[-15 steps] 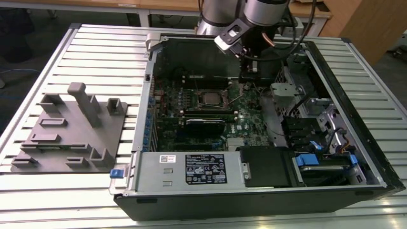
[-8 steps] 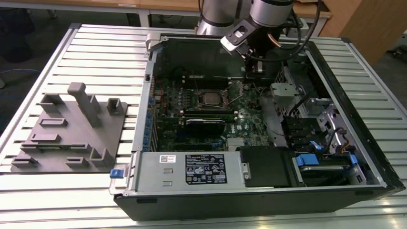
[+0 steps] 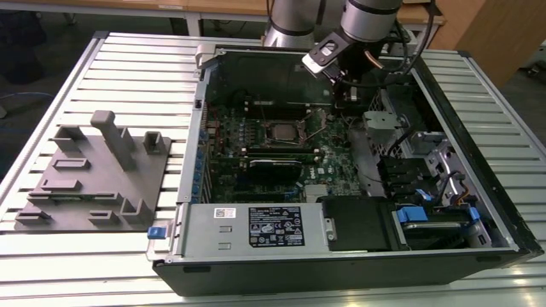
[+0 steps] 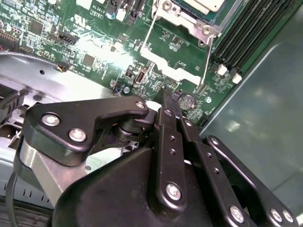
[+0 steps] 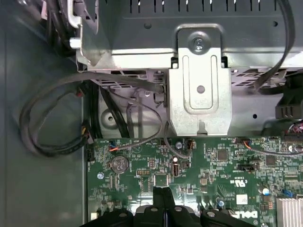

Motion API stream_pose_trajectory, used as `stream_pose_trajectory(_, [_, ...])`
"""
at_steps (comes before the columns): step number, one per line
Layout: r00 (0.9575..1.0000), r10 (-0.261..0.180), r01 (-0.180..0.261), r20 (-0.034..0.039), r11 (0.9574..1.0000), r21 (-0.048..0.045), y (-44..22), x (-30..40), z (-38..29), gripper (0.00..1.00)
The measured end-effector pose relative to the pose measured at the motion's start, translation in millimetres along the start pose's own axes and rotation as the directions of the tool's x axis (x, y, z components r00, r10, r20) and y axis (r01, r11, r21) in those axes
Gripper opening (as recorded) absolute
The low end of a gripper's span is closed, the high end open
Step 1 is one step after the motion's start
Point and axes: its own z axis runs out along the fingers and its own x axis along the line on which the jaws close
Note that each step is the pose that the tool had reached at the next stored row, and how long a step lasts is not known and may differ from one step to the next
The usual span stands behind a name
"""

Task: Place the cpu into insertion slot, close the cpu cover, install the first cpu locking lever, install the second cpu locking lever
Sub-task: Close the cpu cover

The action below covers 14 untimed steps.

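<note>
The gripper (image 5: 163,191) is showing its two black fingers (image 4: 164,124) pressed together along their whole length, with no gap and nothing caught between them. In both wrist views its tips are pointing down at the green motherboard (image 5: 213,161), near a round coin battery (image 5: 119,164). Whether they are touching the board I cannot tell.

In the exterior view the gripper is hanging under the arm at about two o'clock from the insertion slot (image 3: 266,126), near it but apart. The cpu (image 3: 280,132) is sitting in that slot, its dull grey top facing up. The cpu cover (image 4: 182,18) is standing open as a silvery frame hinged at the chip's edge, and its two thin sides are running from there toward the fingertips.

The long black memory slots (image 4: 246,28) are lying just beside the socket. The open computer case (image 3: 499,137) is resting on a slatted table (image 3: 128,57), and a grey fixture (image 3: 94,173) is standing at nine o'clock from the case.
</note>
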Motion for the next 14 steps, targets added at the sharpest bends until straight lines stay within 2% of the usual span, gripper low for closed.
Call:
stream_pose_trajectory(6, [1.0, 0.0, 0.0, -0.0001, 1.0, -0.0008, 0.2, 0.0, 9.7, 0.1])
stream_pose_trajectory(10, [1.0, 0.0, 0.0, 0.0002, 1.0, -0.0015, -0.1, -0.1, 11.0, 0.1])
stream_pose_trajectory(14, [1.0, 0.0, 0.0, -0.0001, 1.0, -0.0057, -3.7, -0.3, 11.7, 0.1])
